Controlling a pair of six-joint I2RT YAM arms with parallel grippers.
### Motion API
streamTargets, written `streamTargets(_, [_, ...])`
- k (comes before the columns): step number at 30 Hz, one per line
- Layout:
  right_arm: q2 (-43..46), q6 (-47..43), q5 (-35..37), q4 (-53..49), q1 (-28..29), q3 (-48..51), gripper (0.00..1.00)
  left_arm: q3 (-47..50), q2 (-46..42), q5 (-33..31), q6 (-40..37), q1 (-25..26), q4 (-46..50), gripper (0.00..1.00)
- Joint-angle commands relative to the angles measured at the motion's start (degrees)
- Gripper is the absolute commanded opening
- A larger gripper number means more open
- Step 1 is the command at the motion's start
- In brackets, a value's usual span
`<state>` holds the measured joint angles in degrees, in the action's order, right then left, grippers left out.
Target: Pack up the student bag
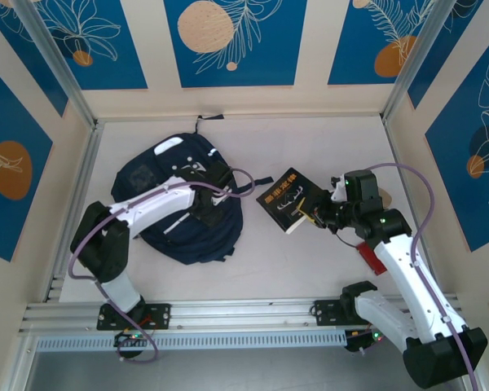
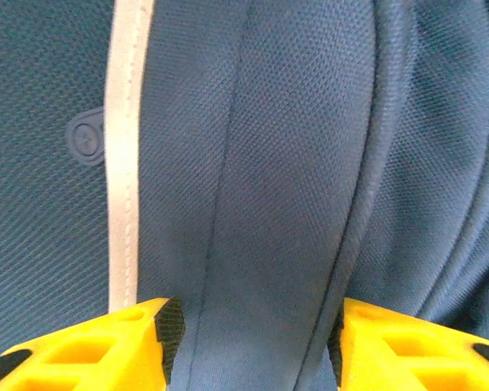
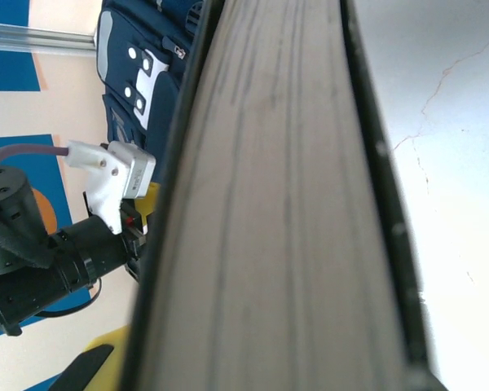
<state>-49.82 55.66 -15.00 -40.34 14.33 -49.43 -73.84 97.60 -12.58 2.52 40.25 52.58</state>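
Here, your left gripper (image 2: 253, 338) straddled a bag (image 1: 147, 179) fold, pinch unclear; right gripper (image 1: 316, 213) clamped the book (image 1: 281, 199); you needed fabric lifted wide first.

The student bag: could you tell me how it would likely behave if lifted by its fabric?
Probably floppy: the student bag lies slumped flat, its fabric folding inside the left gripper. It would likely sag rather than rise whole. Its coarse weave should grip well.

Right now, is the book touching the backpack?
Apart. The top view shows a strip of bare table between the black book and the navy backpack.
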Motion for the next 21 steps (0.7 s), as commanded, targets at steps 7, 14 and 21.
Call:
streamTargets(7, [-2.3, -2.3, -2.5, 2.5, -2.1, -4.0, 0.05, -3.9, 3.6, -4.6, -1.3, -0.4, 4.2, 0.46])
streamTargets(14, [-2.2, -2.7, -1.5, 4.4, -4.9, -3.6, 0.05, -8.4, 4.7, -7.0, -0.4, -0.4, 6.4, 0.14])
streamTargets(21, [-2.5, -5.0, -0.6, 5.5, -5.6, -4.3, 0.05, -12.9, -1.2, -6.9, 1.8, -0.4, 7.8, 0.00])
